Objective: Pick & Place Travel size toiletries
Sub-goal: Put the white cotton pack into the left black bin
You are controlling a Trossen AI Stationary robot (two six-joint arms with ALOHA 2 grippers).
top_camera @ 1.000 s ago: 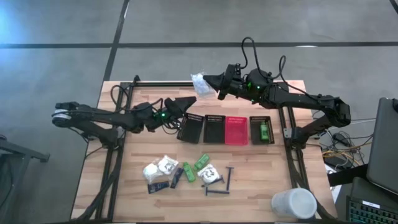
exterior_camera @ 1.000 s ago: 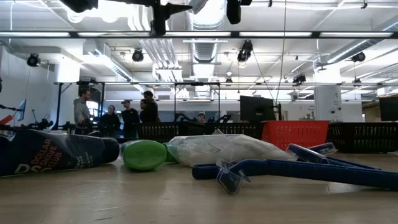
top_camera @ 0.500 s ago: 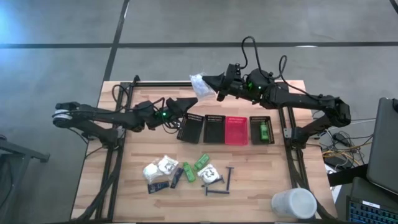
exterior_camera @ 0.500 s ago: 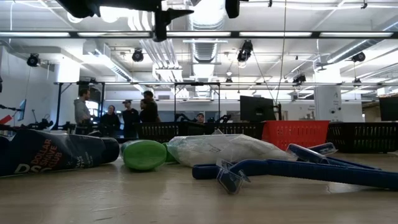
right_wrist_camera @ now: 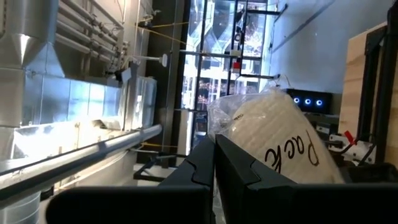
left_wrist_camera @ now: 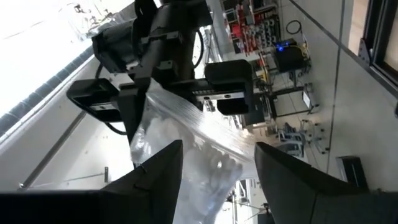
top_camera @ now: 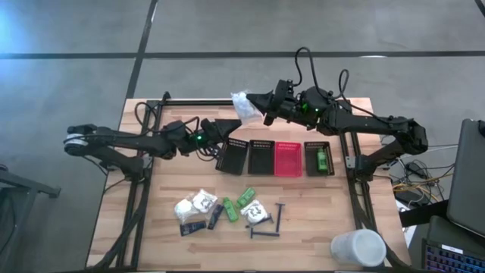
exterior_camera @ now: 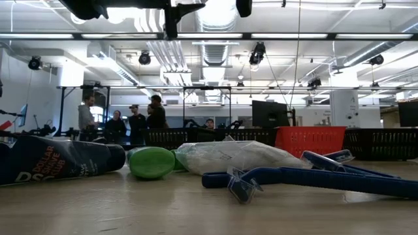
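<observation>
My right gripper (top_camera: 252, 104) is shut on a white crinkly packet (top_camera: 242, 104), raised above the table's far edge. My left gripper (top_camera: 233, 124) is open just in front of the packet (left_wrist_camera: 199, 149). In the left wrist view its two fingers stand on either side of the packet's end, apart from it. More toiletries lie near the table's front: white packets (top_camera: 195, 205), green bottles (top_camera: 246, 199), black tubes (top_camera: 214, 215) and razors (top_camera: 269, 224). In the low view a black tube (exterior_camera: 59, 160), a green bottle (exterior_camera: 151, 163), a packet (exterior_camera: 235, 155) and razors (exterior_camera: 313, 177) lie on the wood. My right gripper pinches the packet between its two fingers, coming roughly level from the table's right. The fingers are on the packet's clear crinkly edge (left_wrist_camera: 158, 99). The packet's filled white body (right_wrist_camera: 273, 143) bulges out past the fingertips. It is lifted clear of the table.
A row of mesh bins sits mid-table: two black ones (top_camera: 232, 155) (top_camera: 261, 157), a red one (top_camera: 288, 158) and a black one (top_camera: 318, 159) with a green bottle (top_camera: 323, 159) in it. A large white cup (top_camera: 358, 247) stands at the near right corner. People stand far behind the table (exterior_camera: 130, 121).
My left gripper has crept a little toward the table's right, closer to the packet that the right gripper holds up. The packet and the things on the table have stayed where they were.
</observation>
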